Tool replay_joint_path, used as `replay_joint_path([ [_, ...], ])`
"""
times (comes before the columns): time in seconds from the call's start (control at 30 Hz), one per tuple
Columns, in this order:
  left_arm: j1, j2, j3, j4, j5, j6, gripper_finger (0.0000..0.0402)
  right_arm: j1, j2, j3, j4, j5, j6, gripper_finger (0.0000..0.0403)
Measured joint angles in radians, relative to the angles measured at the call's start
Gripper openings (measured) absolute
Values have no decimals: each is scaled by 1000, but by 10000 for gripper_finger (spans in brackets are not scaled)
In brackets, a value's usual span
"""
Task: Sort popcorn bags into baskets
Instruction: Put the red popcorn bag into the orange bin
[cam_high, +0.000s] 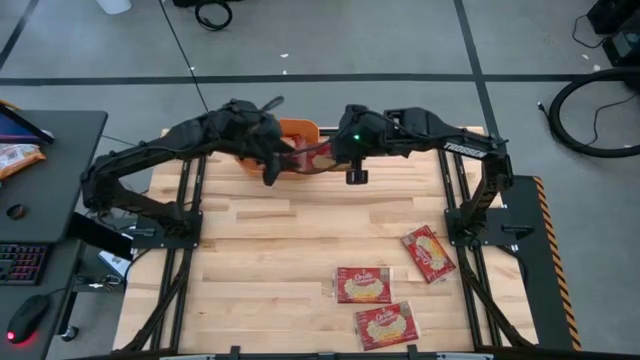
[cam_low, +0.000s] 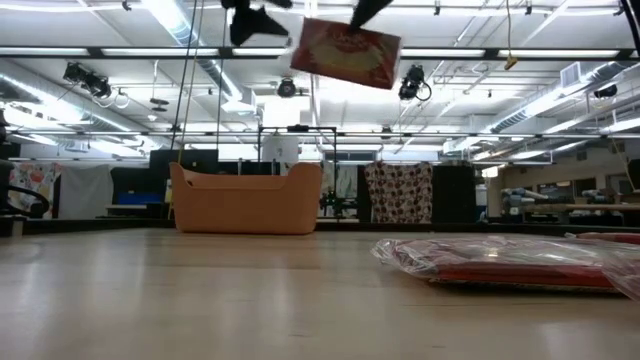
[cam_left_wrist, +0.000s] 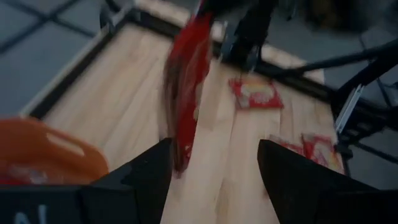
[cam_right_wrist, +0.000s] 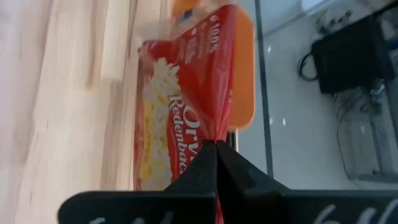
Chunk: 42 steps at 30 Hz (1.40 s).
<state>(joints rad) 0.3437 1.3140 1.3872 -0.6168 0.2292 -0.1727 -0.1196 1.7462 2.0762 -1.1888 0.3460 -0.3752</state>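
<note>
One red popcorn bag (cam_high: 312, 158) hangs in the air by the near wall of the orange basket (cam_high: 297, 131), held up by my right gripper (cam_right_wrist: 216, 163), which is shut on it. In the low view the bag (cam_low: 345, 52) shows high above the basket (cam_low: 246, 200). My left gripper (cam_left_wrist: 214, 180) is open, level with the bag's lower end (cam_left_wrist: 181, 158), which is close to one of its fingers; whether they touch I cannot tell. Three more bags lie flat on the table: (cam_high: 363, 285), (cam_high: 385, 325), (cam_high: 428, 253). My right gripper pinches the bag between its two shut fingers at one edge (cam_right_wrist: 214, 134), seen along the fingers in the right wrist view. The bag is lifted clear of the table and hangs tilted, its printed face (cam_low: 345, 52) toward the near edge.
The basket stands at the table's far edge, left of centre, with something red inside (cam_left_wrist: 25, 177). A desk with a keyboard and mouse (cam_high: 25, 320) is beside the table's left edge. Bare wood (cam_high: 270, 250) fills the table's middle and left.
</note>
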Motion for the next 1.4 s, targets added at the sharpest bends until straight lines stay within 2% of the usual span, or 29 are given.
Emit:
replay_joint_path([
  [0.13,2,-23,33,12,-19,26,238,-8,0,0,-61,1,0,1],
  [0.57,2,31,34,25,-95,32,238,22,0,0,-3,-7,-2,1],
  [0.7,1,47,34,22,-85,39,238,27,0,0,29,-7,-2,1],
  [0.83,1,54,34,20,-25,47,229,27,0,0,110,1,11,1],
  [0.97,2,54,34,22,-25,47,188,27,-5,0,167,4,13,1],
  [1.17,23,38,34,29,-23,27,99,27,-17,0,207,76,13,5],
  [1.3,38,36,34,33,-22,26,37,27,-21,0,226,83,13,20],
  [1.4,54,32,34,43,-19,26,21,27,-21,0,228,84,16,36],
])
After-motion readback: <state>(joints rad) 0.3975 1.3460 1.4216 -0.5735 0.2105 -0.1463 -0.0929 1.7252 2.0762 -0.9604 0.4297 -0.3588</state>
